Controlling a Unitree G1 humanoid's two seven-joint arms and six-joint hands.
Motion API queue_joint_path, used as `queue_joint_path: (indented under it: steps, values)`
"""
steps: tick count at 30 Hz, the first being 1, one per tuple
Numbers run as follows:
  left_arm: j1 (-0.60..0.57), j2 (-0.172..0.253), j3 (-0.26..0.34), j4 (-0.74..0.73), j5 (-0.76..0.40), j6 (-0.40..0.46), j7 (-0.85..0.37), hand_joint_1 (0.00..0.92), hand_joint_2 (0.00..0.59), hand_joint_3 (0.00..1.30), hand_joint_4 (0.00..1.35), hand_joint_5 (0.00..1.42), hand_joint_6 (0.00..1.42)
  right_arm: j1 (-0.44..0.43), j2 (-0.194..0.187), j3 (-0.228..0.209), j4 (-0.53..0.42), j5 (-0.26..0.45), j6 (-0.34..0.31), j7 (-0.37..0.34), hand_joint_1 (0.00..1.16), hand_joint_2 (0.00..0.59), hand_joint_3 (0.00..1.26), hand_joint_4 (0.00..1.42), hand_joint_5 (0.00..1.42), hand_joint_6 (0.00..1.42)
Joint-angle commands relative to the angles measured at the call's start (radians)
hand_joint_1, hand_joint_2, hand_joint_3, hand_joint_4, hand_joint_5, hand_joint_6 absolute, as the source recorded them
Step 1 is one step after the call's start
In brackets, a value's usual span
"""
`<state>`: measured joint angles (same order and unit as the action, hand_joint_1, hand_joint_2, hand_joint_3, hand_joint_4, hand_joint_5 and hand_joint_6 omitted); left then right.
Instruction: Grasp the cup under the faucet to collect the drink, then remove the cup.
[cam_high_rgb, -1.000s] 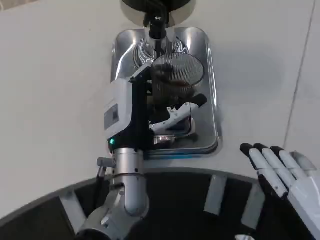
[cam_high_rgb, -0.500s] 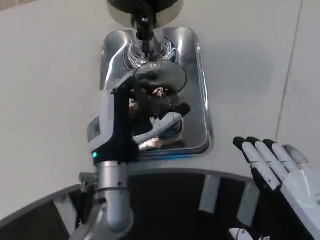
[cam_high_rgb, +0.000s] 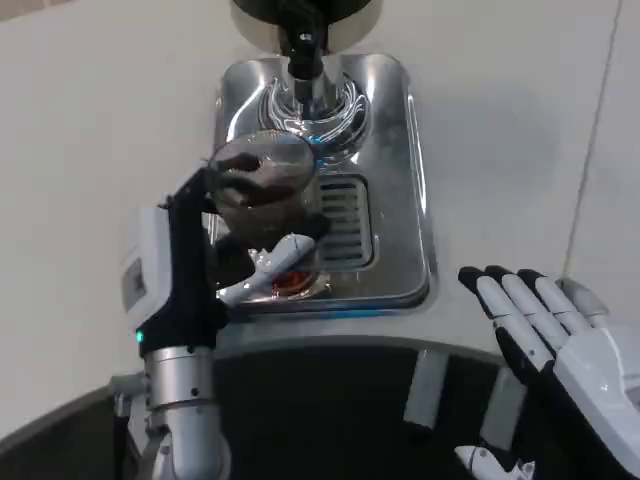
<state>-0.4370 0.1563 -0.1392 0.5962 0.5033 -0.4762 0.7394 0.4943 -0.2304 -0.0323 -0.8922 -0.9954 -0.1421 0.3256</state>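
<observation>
The removal step was judged to be in hand: the cup (cam_high_rgb: 265, 190) was held off to the left of the faucet (cam_high_rgb: 305, 55), over the left edge of the steel drip tray (cam_high_rgb: 400, 180), no longer under the spout. The left hand (cam_high_rgb: 235, 255) was wrapped round it from the left, fingers curled round the cup's far side, the white thumb (cam_high_rgb: 290, 250) seen just below its base. Next, it was reckoned, the cup would need to be carried level beyond the tray's left edge and set down on the white table (cam_high_rgb: 90, 150) before the hold was released.

The cup was seen as clear and ribbed, upright or nearly so, darkened inside by what looked like a brown drink. The right hand (cam_high_rgb: 545, 335) was kept near the table's front edge, off the tray's front right corner, fingers spread and nothing held.
</observation>
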Motion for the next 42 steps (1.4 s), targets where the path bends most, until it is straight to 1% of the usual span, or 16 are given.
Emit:
queue_joint_path:
  steps: [1,7,11,15,18,23,25,26,27,30,32,33,36,42]
  values:
    - [0.024,0.000,0.020,-0.071,-0.004,0.005,-0.008,0.753,0.048,1.08,1.05,1.24,1.42,0.003,-0.004,-0.006,0.003,-0.002,0.000,-0.009,0.35,0.432,0.00,0.00,0.00,0.00]
    - [0.050,0.004,0.033,-0.112,-0.001,0.010,-0.026,0.745,0.049,1.08,1.05,1.24,1.42,-0.004,-0.008,-0.007,0.005,-0.002,-0.003,-0.015,0.35,0.436,0.00,0.00,0.00,0.00]
    - [0.107,0.025,0.046,-0.186,0.012,0.008,-0.046,0.743,0.049,1.09,1.05,1.24,1.42,-0.018,-0.022,-0.011,0.013,0.005,-0.008,-0.015,0.35,0.437,0.00,0.00,0.00,0.00]
    - [0.162,0.044,0.062,-0.232,0.017,0.004,-0.062,0.746,0.045,1.10,1.05,1.24,1.42,-0.059,-0.028,-0.020,0.026,0.014,0.000,-0.015,0.35,0.437,0.00,0.00,0.00,0.00]
    - [0.195,0.046,0.074,-0.288,0.013,0.002,-0.073,0.747,0.044,1.10,1.05,1.24,1.42,-0.077,-0.031,-0.019,0.034,0.009,-0.008,-0.024,0.35,0.437,0.00,0.00,0.00,0.00]
    - [0.240,0.042,0.088,-0.389,0.007,0.001,-0.114,0.748,0.044,1.10,1.05,1.24,1.42,-0.075,-0.047,-0.019,0.034,0.007,-0.034,-0.045,0.35,0.438,0.00,0.00,0.00,0.00]
    - [0.270,0.043,0.087,-0.443,0.009,-0.006,-0.137,0.746,0.045,1.10,1.05,1.24,1.42,-0.054,-0.049,-0.018,0.038,0.006,-0.072,-0.107,0.31,0.462,0.00,0.00,0.00,0.00]
    - [0.286,0.043,0.085,-0.468,0.012,-0.010,-0.147,0.745,0.046,1.10,1.05,1.24,1.42,-0.046,-0.050,-0.018,0.041,0.005,-0.085,-0.130,0.28,0.452,0.00,0.00,0.00,0.00]
    - [0.297,0.042,0.085,-0.485,0.014,-0.012,-0.154,0.745,0.046,1.10,1.05,1.24,1.42,-0.038,-0.052,-0.016,0.045,0.002,-0.097,-0.147,0.24,0.468,0.00,0.00,0.00,0.00]
    - [0.344,0.033,0.085,-0.554,0.008,-0.008,-0.185,0.742,0.046,1.11,1.05,1.24,1.42,-0.011,-0.060,-0.004,0.063,-0.004,-0.123,-0.168,0.13,0.491,0.00,0.00,0.00,0.00]
    - [0.366,0.032,0.089,-0.589,0.002,-0.005,-0.207,0.729,0.054,1.11,1.05,1.24,1.42,-0.003,-0.066,-0.001,0.068,-0.007,-0.128,-0.165,0.12,0.493,0.00,0.00,0.00,0.00]
    - [0.380,0.034,0.091,-0.610,-0.001,-0.009,-0.221,0.727,0.055,1.11,1.05,1.24,1.42,-0.001,-0.067,0.000,0.069,-0.008,-0.129,-0.162,0.09,0.496,0.00,0.00,0.00,0.00]
    - [0.422,0.044,0.099,-0.667,-0.001,-0.023,-0.255,0.727,0.056,1.11,1.05,1.24,1.42,-0.004,-0.079,0.001,0.064,-0.008,-0.127,-0.145,0.08,0.496,0.00,0.00,0.00,0.00]
    - [0.495,0.050,0.107,-0.734,-0.003,-0.047,-0.292,0.730,0.057,1.12,1.05,1.24,1.42,-0.035,-0.101,-0.014,0.063,0.014,-0.117,-0.128,0.08,0.502,0.00,0.00,0.00,0.00]
